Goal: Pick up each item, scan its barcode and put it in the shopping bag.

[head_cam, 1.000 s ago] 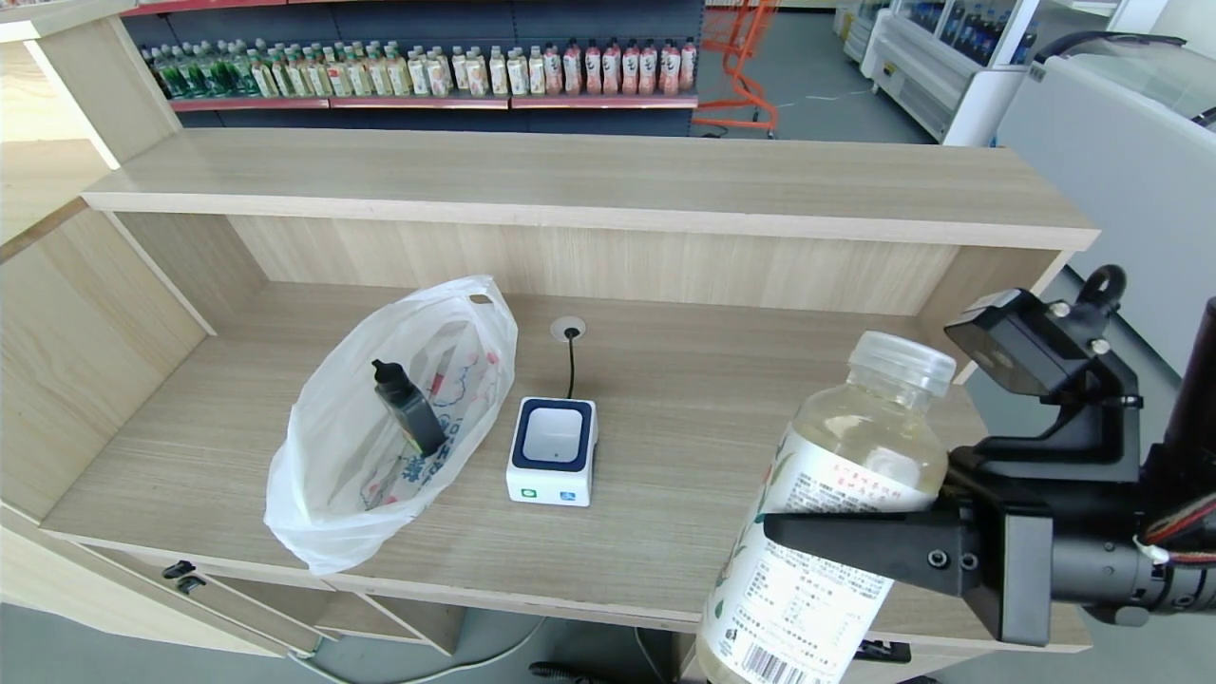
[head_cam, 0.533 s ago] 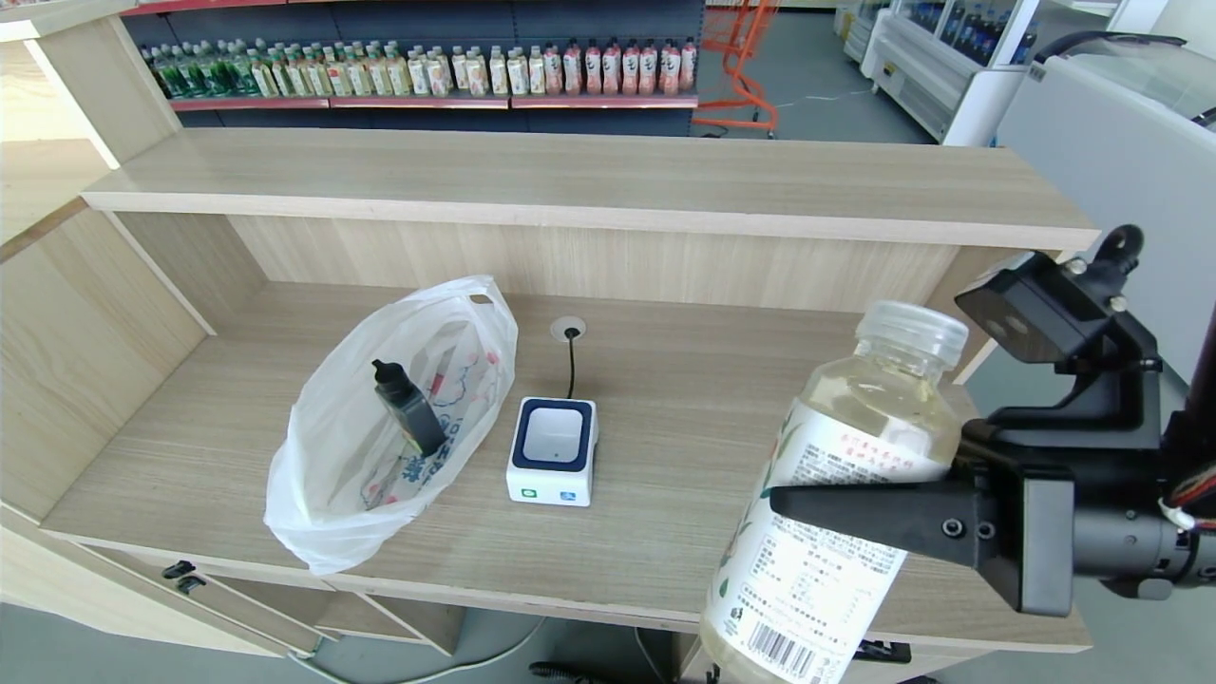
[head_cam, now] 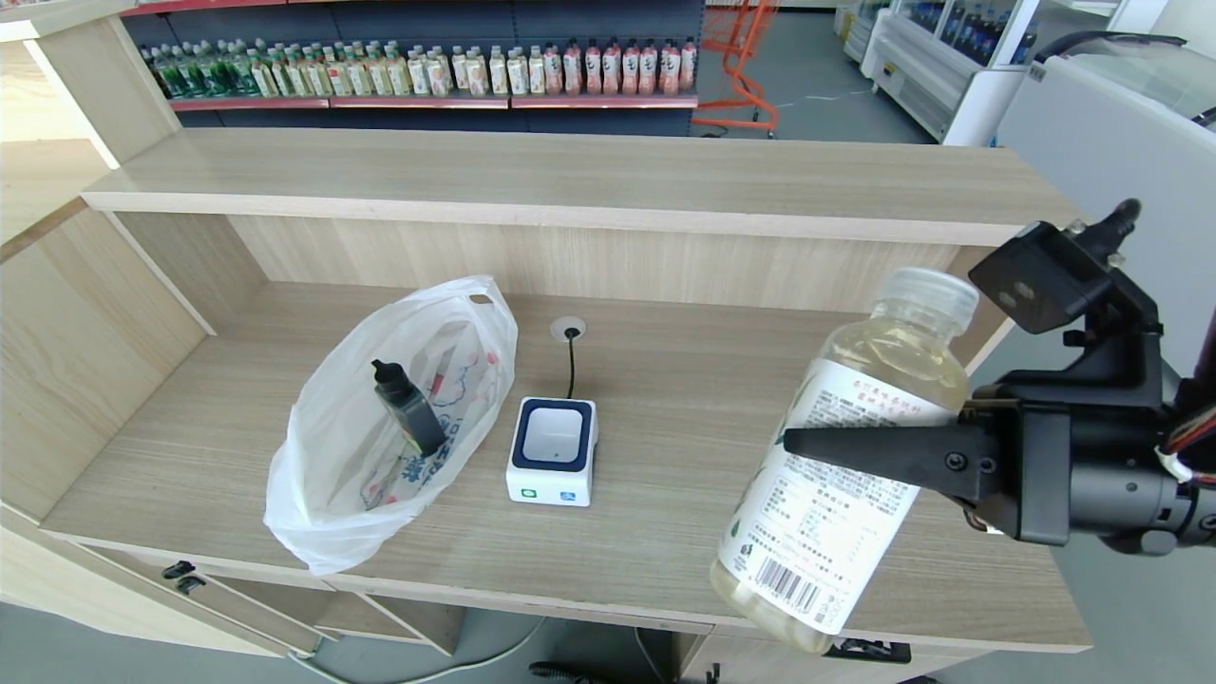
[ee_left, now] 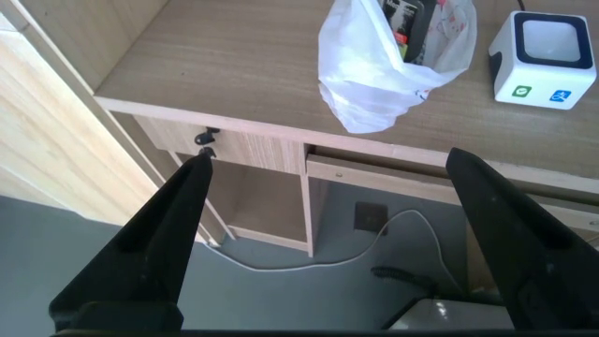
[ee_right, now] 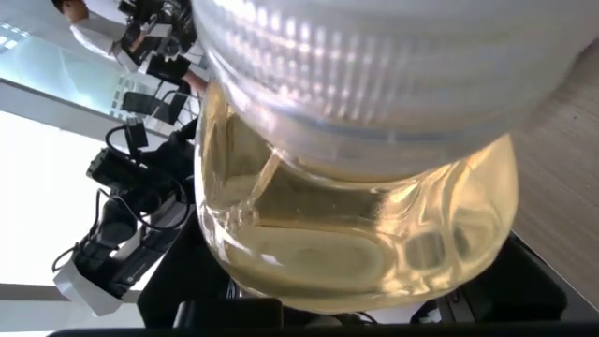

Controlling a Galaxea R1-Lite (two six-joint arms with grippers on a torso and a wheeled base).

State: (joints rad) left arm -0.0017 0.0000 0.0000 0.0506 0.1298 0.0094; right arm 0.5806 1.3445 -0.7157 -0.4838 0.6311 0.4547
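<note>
Counter point(head_cam: 684, 399) of pale wood spans the work area, with a raised ledge along its far side. On its left part lies the white plastic shopping bag point(head_cam: 323, 484), its mouth open toward the far side; from the left wrist it shows point(ee_left: 374, 75) near the counter's front edge.

The drink bottle point(head_cam: 817, 541) hangs in the air over the right end of the counter, well apart from the bag. It is tilted, with its cap up and away and its base down over the front edge. It holds pale yellow liquid, and the barcode point(head_cam: 784, 581) on its white label faces the head camera. The right wrist view looks along it from the ribbed cap down into the liquid point(ee_right: 356, 215).

The right gripper point(head_cam: 803, 445) is clamped across the bottle's middle, one dark finger lying over the label.

The left gripper point(ee_left: 329, 161) hangs above and in front of the counter edge, its fingers spread wide with nothing between them.

The white scanner point(head_cam: 554, 448) with a dark-framed window sits just beside the bag, on its right, and its cable point(head_cam: 571, 366) runs to a hole in the counter. A dark bottle point(head_cam: 408, 408) lies inside the bag.
</note>
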